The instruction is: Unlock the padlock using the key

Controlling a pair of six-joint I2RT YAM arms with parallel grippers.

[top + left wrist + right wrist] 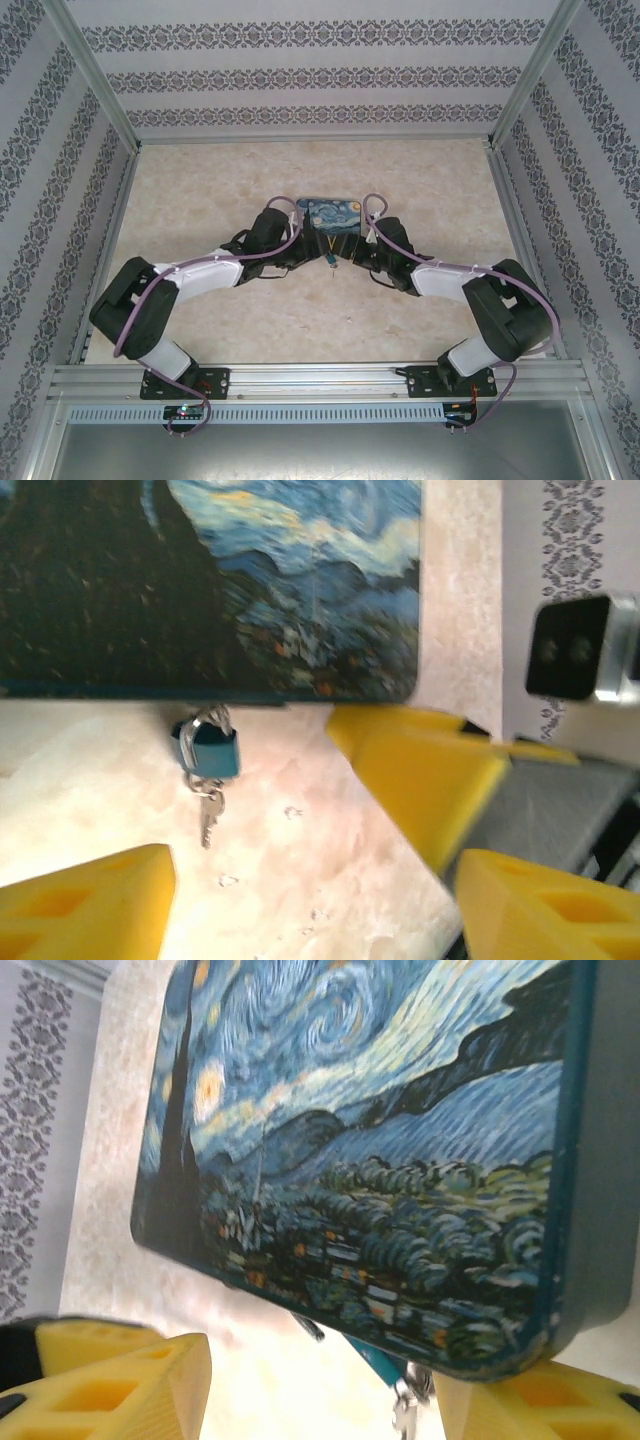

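The one container here is a flat box [328, 214] with rounded corners. Its lid is painted with blue and yellow swirls over a dark landscape. It lies shut on the pale marbled table [200, 200] at the centre of the top view, so what it holds is hidden. In the left wrist view the box fills the upper left of the frame. A small teal padlock [211, 746] sits right against its lower edge, left of centre, silver shackle uppermost. Below the lock's body a key ring [197, 781] trails onto the table, and the thin grey key [207, 823] lies flat under it, pointing toward the bottom of the frame. The left gripper [315, 880] stands spread wide, its yellow fingers [90, 900] in the two lower corners, well clear of lock and key and holding nothing. In the right wrist view the right gripper [325, 1380] is likewise spread and empty. One of its fingers [110, 1380] is at lower left, the other at lower right beneath the box's corner. The padlock's teal body peeks out under the box edge between them.
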